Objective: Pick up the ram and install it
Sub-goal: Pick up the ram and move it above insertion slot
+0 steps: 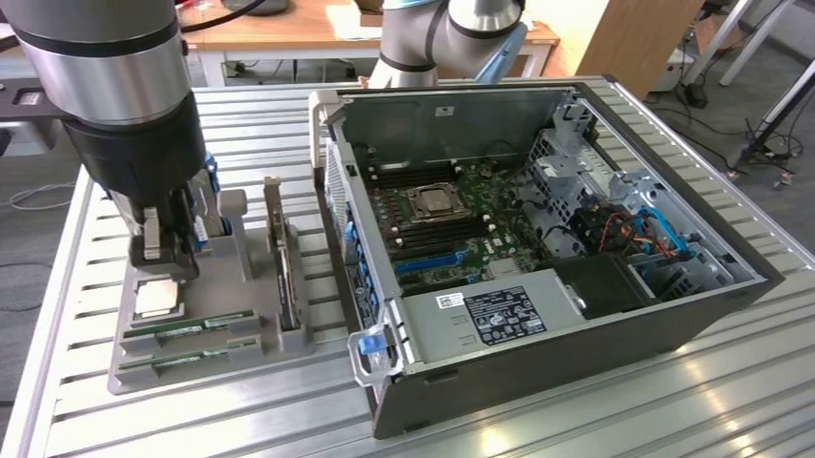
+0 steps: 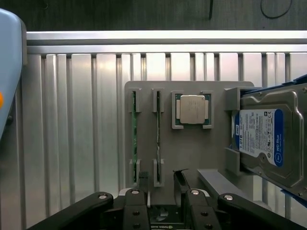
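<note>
Exterior view: the gripper hung wide open and empty over the grey holder, above its processor chip end. The ram sat slotted in that holder (a twin stick just beside it).

Wrist view: the gripper gaped, and the ram stood edge-up in the holder. The wise play was centring on one stick, jaws square across its thin edge.
</note>
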Action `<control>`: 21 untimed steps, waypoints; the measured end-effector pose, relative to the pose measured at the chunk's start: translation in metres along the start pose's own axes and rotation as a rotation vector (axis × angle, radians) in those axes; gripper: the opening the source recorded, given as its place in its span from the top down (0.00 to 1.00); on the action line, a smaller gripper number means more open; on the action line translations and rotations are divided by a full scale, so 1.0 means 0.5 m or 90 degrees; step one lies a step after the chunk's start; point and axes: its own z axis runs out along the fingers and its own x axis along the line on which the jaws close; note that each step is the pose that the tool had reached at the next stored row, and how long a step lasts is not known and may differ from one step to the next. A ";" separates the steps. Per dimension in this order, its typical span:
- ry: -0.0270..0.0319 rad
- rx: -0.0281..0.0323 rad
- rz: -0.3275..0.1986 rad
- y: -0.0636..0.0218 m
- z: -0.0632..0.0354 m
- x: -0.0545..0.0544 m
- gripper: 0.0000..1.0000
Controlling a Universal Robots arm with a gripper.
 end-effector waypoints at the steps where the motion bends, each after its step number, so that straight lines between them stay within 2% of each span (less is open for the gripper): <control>1: 0.0000 0.0000 0.000 0.000 0.002 0.000 0.64; 5: 0.0000 0.0000 0.000 -0.001 0.011 0.000 0.64; 21: 0.0000 0.0000 0.000 -0.001 0.011 0.021 0.64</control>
